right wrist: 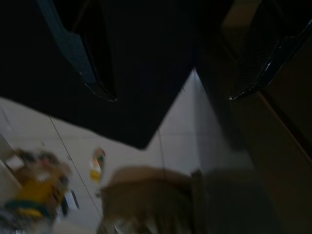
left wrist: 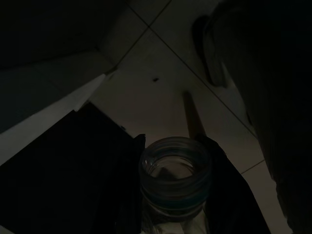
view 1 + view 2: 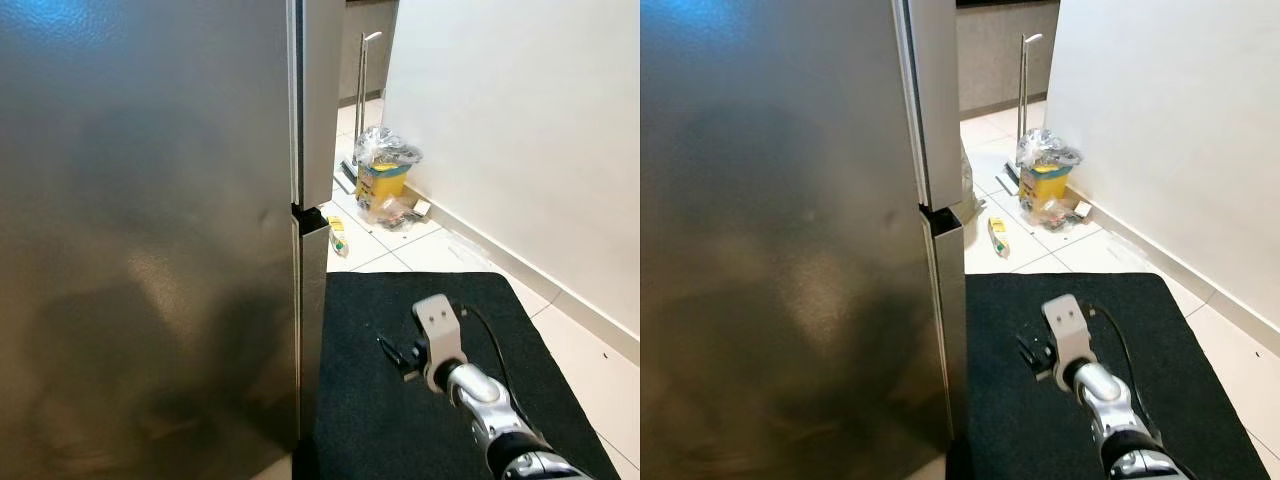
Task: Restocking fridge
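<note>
The tall stainless-steel fridge (image 3: 150, 220) takes up the left of the head views, both doors closed, with the gap between upper and lower door at its right edge (image 3: 305, 212). My right gripper (image 3: 395, 358) hovers low over the black mat, just right of the fridge's lower door. In the right wrist view its gripper (image 1: 171, 96) is open, the fingers (image 1: 92, 73) wide apart with nothing between them. In the dark left wrist view, my left gripper (image 2: 175, 195) is shut on a clear glass jar (image 2: 175, 168), seen from above its open mouth, over the tiled floor.
A black mat (image 3: 400, 430) covers the floor before the fridge's right side. Beyond it a yellow container with plastic bags (image 3: 385, 175) and a small packet (image 3: 338, 240) lie on the tiles. A white wall (image 3: 520, 130) runs along the right; a metal pole (image 3: 360, 70) stands behind.
</note>
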### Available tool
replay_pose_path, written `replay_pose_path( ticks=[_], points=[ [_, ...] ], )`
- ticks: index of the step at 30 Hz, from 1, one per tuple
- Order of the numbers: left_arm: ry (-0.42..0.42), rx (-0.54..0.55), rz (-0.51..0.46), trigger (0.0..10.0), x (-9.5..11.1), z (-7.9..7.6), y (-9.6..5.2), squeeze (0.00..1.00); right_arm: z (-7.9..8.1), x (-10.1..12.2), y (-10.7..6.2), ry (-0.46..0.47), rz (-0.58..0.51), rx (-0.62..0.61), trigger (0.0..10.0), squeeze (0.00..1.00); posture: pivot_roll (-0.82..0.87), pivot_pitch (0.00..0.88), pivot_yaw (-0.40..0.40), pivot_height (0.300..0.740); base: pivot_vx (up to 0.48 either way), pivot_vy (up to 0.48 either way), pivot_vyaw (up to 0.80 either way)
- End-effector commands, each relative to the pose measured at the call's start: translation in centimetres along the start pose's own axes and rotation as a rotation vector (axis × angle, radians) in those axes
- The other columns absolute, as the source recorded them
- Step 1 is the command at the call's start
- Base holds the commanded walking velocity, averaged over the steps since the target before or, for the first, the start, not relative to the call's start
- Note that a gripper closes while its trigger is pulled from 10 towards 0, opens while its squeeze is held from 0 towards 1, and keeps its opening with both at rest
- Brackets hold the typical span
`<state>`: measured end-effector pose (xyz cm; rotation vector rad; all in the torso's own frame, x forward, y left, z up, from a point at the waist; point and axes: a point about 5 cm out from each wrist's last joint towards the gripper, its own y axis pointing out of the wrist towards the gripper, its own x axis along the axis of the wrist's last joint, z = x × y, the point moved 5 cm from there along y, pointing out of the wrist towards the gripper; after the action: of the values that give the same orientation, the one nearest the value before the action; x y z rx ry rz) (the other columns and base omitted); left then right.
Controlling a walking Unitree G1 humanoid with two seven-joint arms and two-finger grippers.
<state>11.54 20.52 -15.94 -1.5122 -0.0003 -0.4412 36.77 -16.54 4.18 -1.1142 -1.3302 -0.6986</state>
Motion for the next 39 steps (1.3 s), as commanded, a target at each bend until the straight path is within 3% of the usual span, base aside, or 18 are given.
replay_pose_path(
  ticks=[1, 3, 7, 14, 21, 24, 33, 37, 39],
  points=[
    [0.011, -0.008, 0.011, 10.0, -0.4, -0.1, 0.0, 0.00, 0.8, 1.6, 0.5, -0.006, -0.059, 0.057, 10.0, 0.00, -0.05, 0.027, 0.025, 0.740, 0.000, 0.000, 0.00],
    [0.013, -0.008, 0.012, 10.0, -0.5, -0.1, 0.0, 0.00, 1.4, 2.8, 0.9, -0.018, -0.094, 0.094, 10.0, 0.00, -0.05, 0.028, 0.026, 0.740, 0.000, 0.000, 0.00],
    [0.018, -0.009, 0.012, 10.0, -0.5, 0.0, -0.1, 0.00, 4.9, 6.1, 2.4, -0.034, -0.193, 0.243, 10.0, 0.00, -0.05, 0.035, 0.028, 0.740, 0.000, 0.000, 0.00],
    [0.020, -0.012, 0.014, 10.0, -0.6, 0.0, -0.1, 0.00, 6.8, 7.8, 3.8, -0.026, -0.210, 0.276, 10.0, 0.00, -0.04, 0.046, 0.031, 0.740, 0.000, 0.000, 0.00],
    [0.023, -0.015, 0.020, 10.0, -0.9, -0.1, -0.1, 0.00, 6.3, 9.5, 5.4, -0.061, -0.187, 0.141, 10.0, 0.00, -0.04, 0.054, 0.030, 0.740, 0.000, 0.000, 0.00],
    [0.021, -0.015, 0.021, 10.0, -1.0, -0.1, -0.1, 0.00, 6.7, 10.8, 5.9, -0.051, -0.213, 0.127, 10.0, 0.00, -0.03, 0.058, 0.027, 0.740, 0.000, 0.000, 0.00],
    [0.019, -0.015, 0.023, 10.0, -1.2, -0.2, -0.1, 0.00, 7.7, 11.3, 6.3, -0.060, -0.217, 0.145, 10.0, 0.00, -0.03, 0.063, 0.024, 0.740, 0.000, 0.000, 0.00],
    [0.018, -0.017, 0.025, 10.0, -1.3, -0.3, -0.1, 0.00, 6.2, 11.2, 6.4, -0.077, -0.193, 0.063, 10.0, 0.00, -0.03, 0.068, 0.023, 0.740, 0.000, 0.000, 0.00],
    [0.018, -0.018, 0.027, 10.0, -1.4, -0.4, -0.1, 0.00, 4.7, 11.0, 6.3, -0.086, -0.172, -0.011, 10.0, 0.00, -0.03, 0.069, 0.024, 0.740, 0.000, 0.000, 0.00]
  ],
)
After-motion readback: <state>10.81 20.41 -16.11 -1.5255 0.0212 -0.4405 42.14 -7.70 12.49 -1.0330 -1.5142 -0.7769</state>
